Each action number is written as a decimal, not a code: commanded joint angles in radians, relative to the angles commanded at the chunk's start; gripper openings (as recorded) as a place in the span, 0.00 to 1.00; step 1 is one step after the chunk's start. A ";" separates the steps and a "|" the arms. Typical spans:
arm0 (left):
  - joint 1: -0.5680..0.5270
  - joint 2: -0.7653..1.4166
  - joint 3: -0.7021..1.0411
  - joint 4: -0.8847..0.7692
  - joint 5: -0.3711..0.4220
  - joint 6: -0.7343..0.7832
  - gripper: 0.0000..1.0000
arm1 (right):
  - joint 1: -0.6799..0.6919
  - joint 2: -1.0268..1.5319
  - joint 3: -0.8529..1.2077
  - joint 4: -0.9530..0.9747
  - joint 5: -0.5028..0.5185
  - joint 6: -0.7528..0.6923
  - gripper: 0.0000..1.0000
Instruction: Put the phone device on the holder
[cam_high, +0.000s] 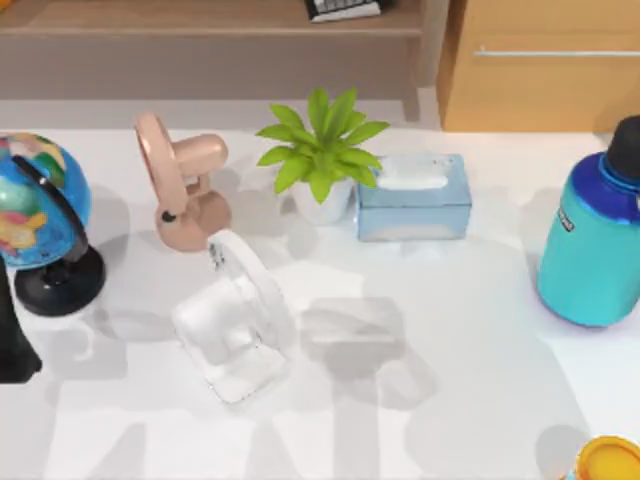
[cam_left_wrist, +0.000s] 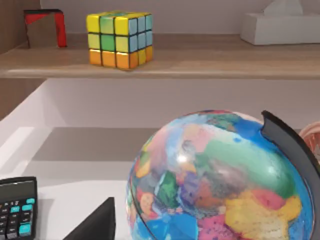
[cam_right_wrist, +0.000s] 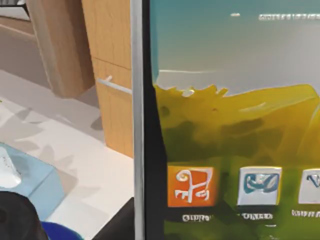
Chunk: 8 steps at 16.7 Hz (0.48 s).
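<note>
The phone device (cam_right_wrist: 225, 130) sits very close before the right wrist camera, lit screen facing it, presumably carried by the right arm; I cannot tell the grip. The white holder (cam_high: 235, 320) stands left of centre on the table (cam_high: 470, 350), beside a pink desk fan. With the grip unseen, the phone could slip or tip the light holder on landing.

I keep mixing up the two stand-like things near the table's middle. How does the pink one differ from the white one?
The pink fan is salmon-coloured; the white stand nearly blends into the table. The pink fan sits farther back, by the plant; the white stand sits nearer the front. Both share a round disc on a chunky base.
</note>
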 joint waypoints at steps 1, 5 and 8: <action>0.000 0.000 0.000 0.000 0.000 0.000 1.00 | -0.079 0.003 -0.040 0.018 -0.043 -0.060 0.00; 0.000 0.000 0.000 0.000 0.000 0.000 1.00 | -0.346 0.042 -0.193 0.057 -0.149 -0.262 0.00; 0.000 0.000 0.000 0.000 0.000 0.000 1.00 | -0.460 0.076 -0.272 0.065 -0.165 -0.357 0.00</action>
